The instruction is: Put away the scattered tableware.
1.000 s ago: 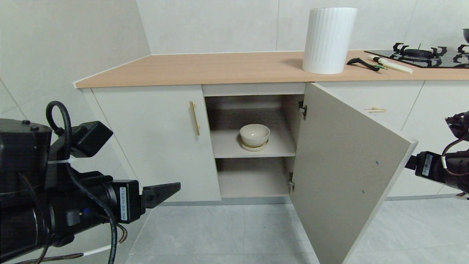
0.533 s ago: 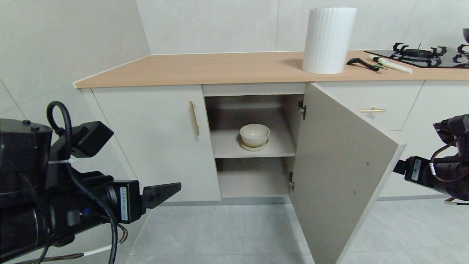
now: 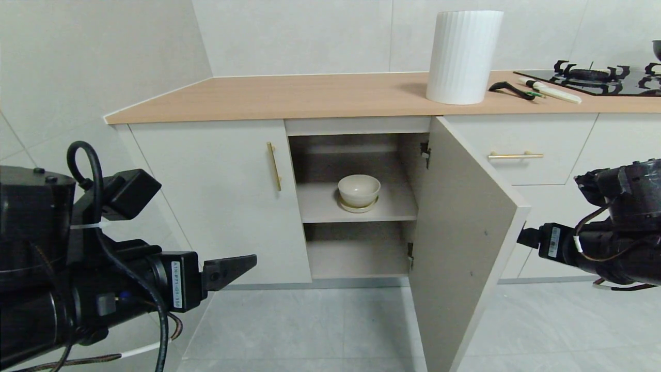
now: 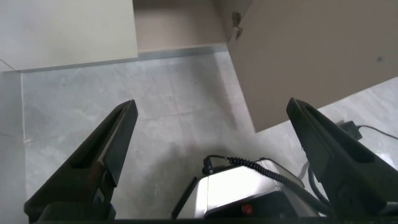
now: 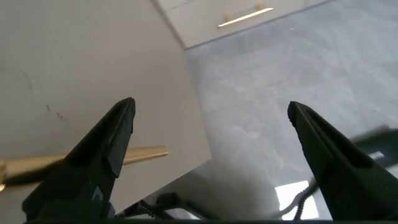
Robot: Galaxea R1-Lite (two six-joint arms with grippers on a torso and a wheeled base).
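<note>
A cream bowl point(image 3: 359, 189) sits on a small plate point(image 3: 358, 207) on the middle shelf of the open cupboard. The cupboard door point(image 3: 465, 232) stands about half open, hinged on the right. My right gripper point(image 3: 521, 237) is at the door's free edge, behind it on its outer face. In the right wrist view that gripper point(image 5: 211, 109) is open, with the door point(image 5: 93, 74) and its gold handle point(image 5: 81, 163) close beside one finger. My left gripper point(image 3: 230, 271) hangs low at the left, well away from the cupboard; its fingers are spread over bare floor point(image 4: 211, 112).
On the wooden counter stand a tall white ribbed cylinder point(image 3: 463, 57), some utensils point(image 3: 534, 90) and a gas hob point(image 3: 599, 77). The left cupboard door point(image 3: 217, 201) is closed. A drawer with a gold handle point(image 3: 515, 155) lies right of the open door. Grey tiled floor lies in front.
The cupboard door has swung leftward toward closing, and my right arm has moved left with its edge. The left arm, the bowl and the plate have stayed put.
</note>
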